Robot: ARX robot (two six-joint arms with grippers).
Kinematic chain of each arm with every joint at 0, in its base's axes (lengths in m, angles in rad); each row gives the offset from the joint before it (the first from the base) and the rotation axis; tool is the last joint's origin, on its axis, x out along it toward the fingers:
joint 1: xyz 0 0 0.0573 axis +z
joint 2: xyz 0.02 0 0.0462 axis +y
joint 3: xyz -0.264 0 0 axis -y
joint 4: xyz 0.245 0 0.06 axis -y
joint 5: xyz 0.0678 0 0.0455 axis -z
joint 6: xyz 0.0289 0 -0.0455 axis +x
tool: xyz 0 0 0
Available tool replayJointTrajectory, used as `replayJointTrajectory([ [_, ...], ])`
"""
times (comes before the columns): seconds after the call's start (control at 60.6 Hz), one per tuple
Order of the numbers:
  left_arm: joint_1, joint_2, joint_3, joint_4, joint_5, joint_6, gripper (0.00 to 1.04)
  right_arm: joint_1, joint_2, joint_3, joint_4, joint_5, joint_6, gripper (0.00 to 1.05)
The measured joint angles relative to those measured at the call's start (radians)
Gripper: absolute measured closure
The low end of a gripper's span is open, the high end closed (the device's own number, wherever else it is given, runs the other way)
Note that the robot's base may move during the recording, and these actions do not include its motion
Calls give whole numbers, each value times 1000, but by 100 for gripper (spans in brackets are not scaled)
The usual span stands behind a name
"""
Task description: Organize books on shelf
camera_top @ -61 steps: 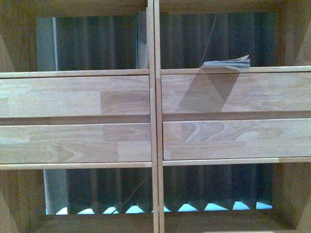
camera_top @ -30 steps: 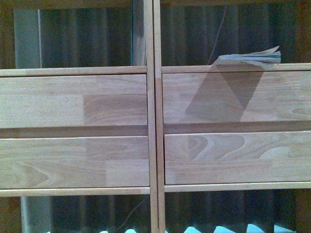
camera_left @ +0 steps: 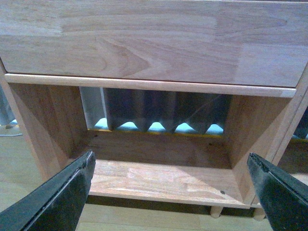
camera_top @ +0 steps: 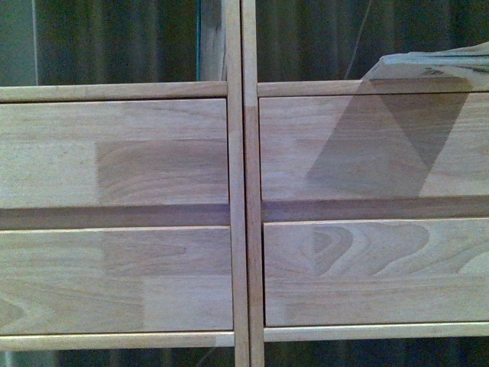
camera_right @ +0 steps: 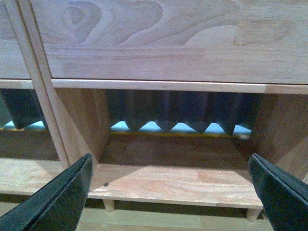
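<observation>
Booklet (camera_top: 439, 65) lies flat on the shelf (camera_top: 244, 191) above the right drawers (camera_top: 374, 145), print unreadable; left jaws and right jaws spread wide, empty, facing open lower bays (camera_left: 159, 166).

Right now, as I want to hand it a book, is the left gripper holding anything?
No, the left gripper is open, its fingers wide apart with only the shelf showing between them.

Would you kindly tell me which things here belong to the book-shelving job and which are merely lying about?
Job: pale booklet, lying flat above the right-hand drawers; wooden shelf; left gripper and right gripper, both open and empty.
Merely about: dark pleated curtain behind the shelf; floor.
</observation>
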State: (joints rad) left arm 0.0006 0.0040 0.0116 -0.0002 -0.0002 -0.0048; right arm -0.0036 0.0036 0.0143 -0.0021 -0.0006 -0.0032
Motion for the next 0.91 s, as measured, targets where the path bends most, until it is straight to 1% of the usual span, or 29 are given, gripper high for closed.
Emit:
replayJointTrajectory([
  [0.528,0,0,0,0,0,1,7,0,0,0,0,-3,4,7],
  [0.561,0,0,0,0,0,1,7,-19,18,7,-15,-79,37,7],
  [0.611,0,0,0,0,0,1,7,-89,92,33,-8,-269,113,7],
  [0.644,0,0,0,0,1,1,7,-135,182,64,46,-389,206,7],
  [0.677,0,0,0,0,0,1,7,-154,242,87,90,-439,250,7],
  [0.693,0,0,0,0,0,1,7,-161,289,108,127,-466,302,7],
  [0.71,0,0,0,0,0,1,7,-161,311,119,146,-473,312,7],
  [0.759,0,0,0,0,-1,1,7,-148,430,180,254,-479,418,7],
  [0.809,0,0,0,0,0,1,7,-116,546,247,355,-448,502,7],
  [0.875,0,0,0,0,0,1,7,-74,669,321,438,-407,578,7],
  [0.908,0,0,0,0,0,1,7,-47,748,370,476,-386,645,7],
])
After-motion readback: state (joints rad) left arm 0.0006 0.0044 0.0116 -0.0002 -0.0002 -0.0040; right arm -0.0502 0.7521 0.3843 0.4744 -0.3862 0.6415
